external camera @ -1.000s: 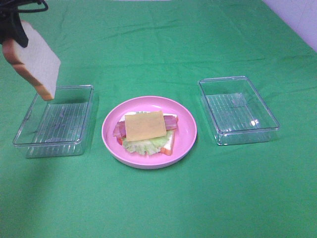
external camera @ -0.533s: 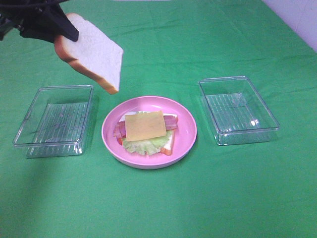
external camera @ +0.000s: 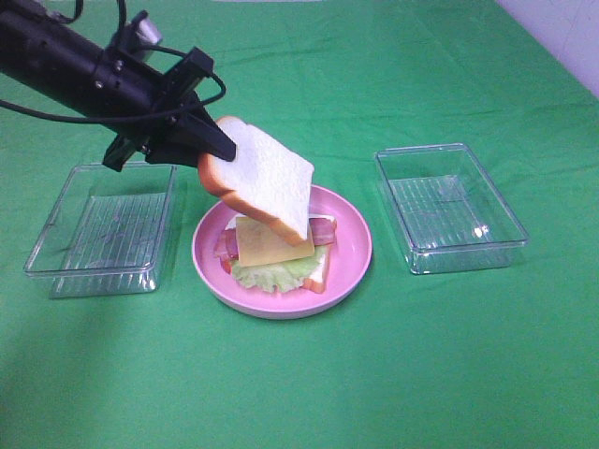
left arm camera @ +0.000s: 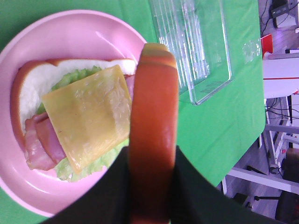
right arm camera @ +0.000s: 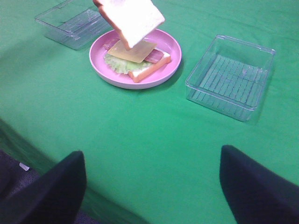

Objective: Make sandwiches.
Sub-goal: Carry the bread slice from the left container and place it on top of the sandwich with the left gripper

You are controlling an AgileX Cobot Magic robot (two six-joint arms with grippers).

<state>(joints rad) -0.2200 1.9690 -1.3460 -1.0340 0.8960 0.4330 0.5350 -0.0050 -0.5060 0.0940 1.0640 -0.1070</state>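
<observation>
over the pink plate (external camera: 351,271) near the tabletop's middle, the left gripper (external camera: 217,150) has its jaws pinching the top bread slice (external camera: 267,187). lay it flat and square on the cheese (external camera: 271,245), then let go gently. the right gripper's jaws are spread wide.

held bread slice (external camera: 267,182) hides part of the cheese (external camera: 271,245) and bacon (external camera: 321,229).

no readable text, label, brand or number shows in any view.
</observation>
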